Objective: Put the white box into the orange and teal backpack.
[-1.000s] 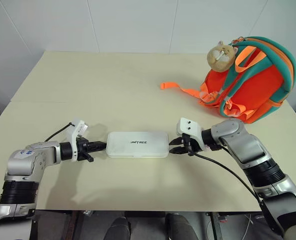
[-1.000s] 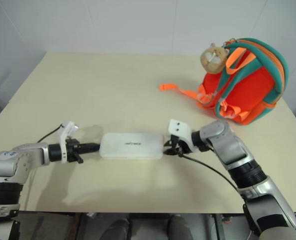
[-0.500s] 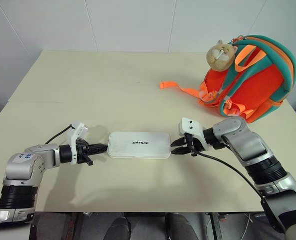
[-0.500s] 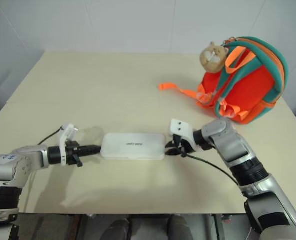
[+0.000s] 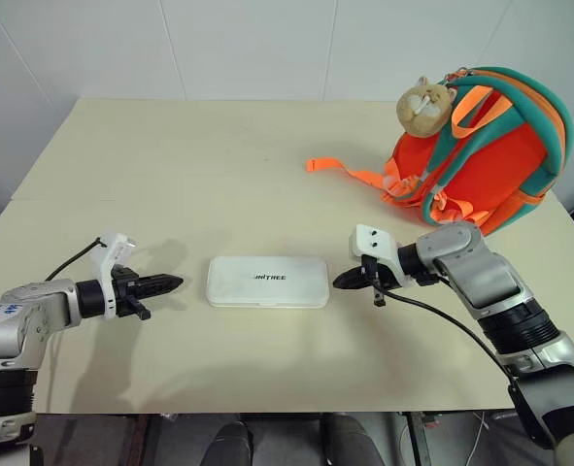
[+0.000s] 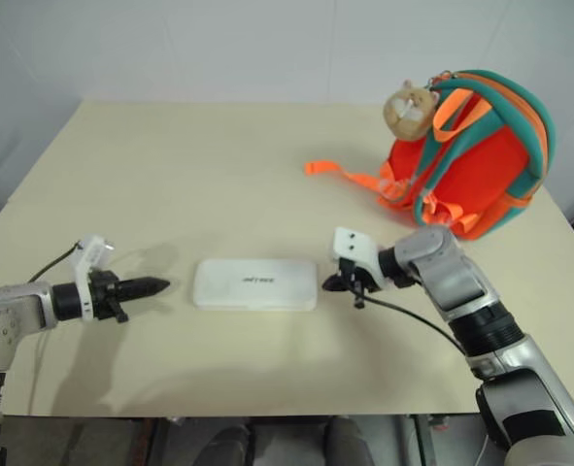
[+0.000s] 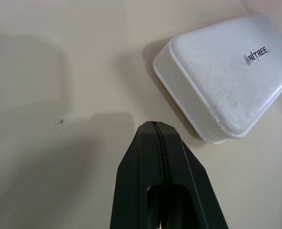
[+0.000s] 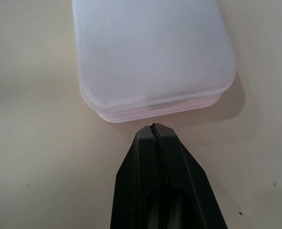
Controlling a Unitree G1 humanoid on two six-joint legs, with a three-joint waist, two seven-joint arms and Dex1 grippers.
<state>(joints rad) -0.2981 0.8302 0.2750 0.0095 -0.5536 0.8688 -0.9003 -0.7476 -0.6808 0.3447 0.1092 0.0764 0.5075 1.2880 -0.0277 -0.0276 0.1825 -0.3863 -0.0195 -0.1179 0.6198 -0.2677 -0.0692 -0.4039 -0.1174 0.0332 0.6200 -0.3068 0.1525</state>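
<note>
The flat white box (image 5: 267, 282) with dark lettering lies on the cream table (image 5: 219, 165), between my two grippers. My left gripper (image 5: 173, 283) is shut and empty, a short gap to the left of the box's end (image 7: 217, 90). Pointing at the box's right end (image 8: 155, 62) from just off it, my right gripper (image 5: 340, 282) is shut too, holding nothing. The orange and teal backpack (image 5: 486, 155) stands upright at the table's far right, a tan plush toy (image 5: 427, 107) hanging on its front.
An orange strap (image 5: 350, 173) trails from the backpack onto the table toward the middle. A white wall (image 5: 267, 44) runs behind the table's far edge. A black cable (image 5: 442, 320) runs along my right forearm.
My left gripper has pulled back leftward from the box's end. My right gripper has closed from open and sits just off the right end. The box has stayed put.
</note>
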